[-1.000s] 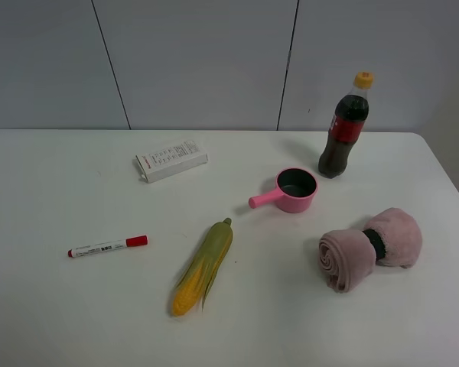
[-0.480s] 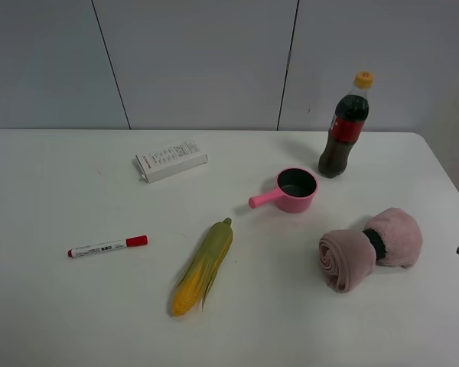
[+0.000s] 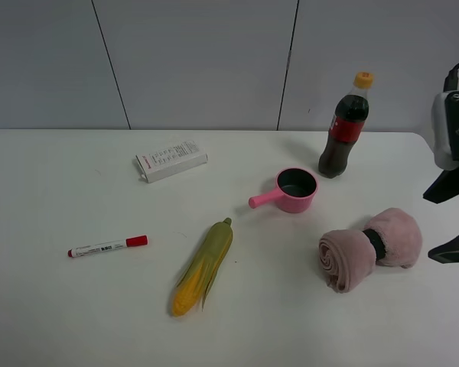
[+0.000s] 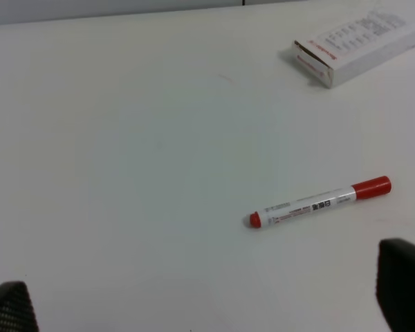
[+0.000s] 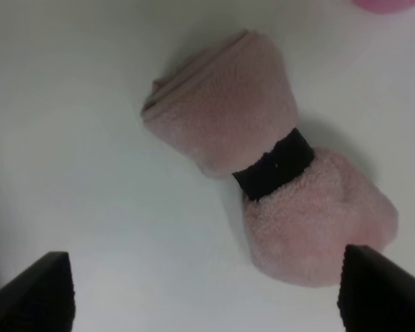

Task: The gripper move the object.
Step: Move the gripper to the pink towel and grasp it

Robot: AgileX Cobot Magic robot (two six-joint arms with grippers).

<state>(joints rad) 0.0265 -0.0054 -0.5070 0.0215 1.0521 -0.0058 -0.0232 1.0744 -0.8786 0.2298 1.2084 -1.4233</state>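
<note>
The soft, fuzzy dusty-pink rolled towel (image 3: pixel 371 246), cinched at its waist by a black band (image 3: pixel 376 243), lies on the white tabletop (image 3: pixel 53 321) close to the right edge, toward the front. The right gripper (image 3: pixel 431 229) hovers just beside its outer end with jaws spread wide and nothing between them. In the right wrist view the towel sits ahead of the two black fingers (image 5: pixel 34 290), slanted across their line.

The step in hand looks like the approach for a grasp. To do it well:

- Turn the wrist so the closing line crosses the roll squarely, not along its slant.
- Centre on the band, the narrowest and firmest part.
- Come down low, nearly to the tabletop, since the pile will squash and a shallow pinch may catch only fluff.
- Close firmly, then lift clear before travelling.

The glossy pink small pot with a handle (image 3: pixel 291 191) and the dark cola bottle with a yellow cap (image 3: pixel 343 126) stand farther back, so a path toward the back edge needs height.

The left gripper (image 4: pixel 207 304) is also wide apart and empty, near the red-capped white marker (image 4: pixel 318 204).
</note>
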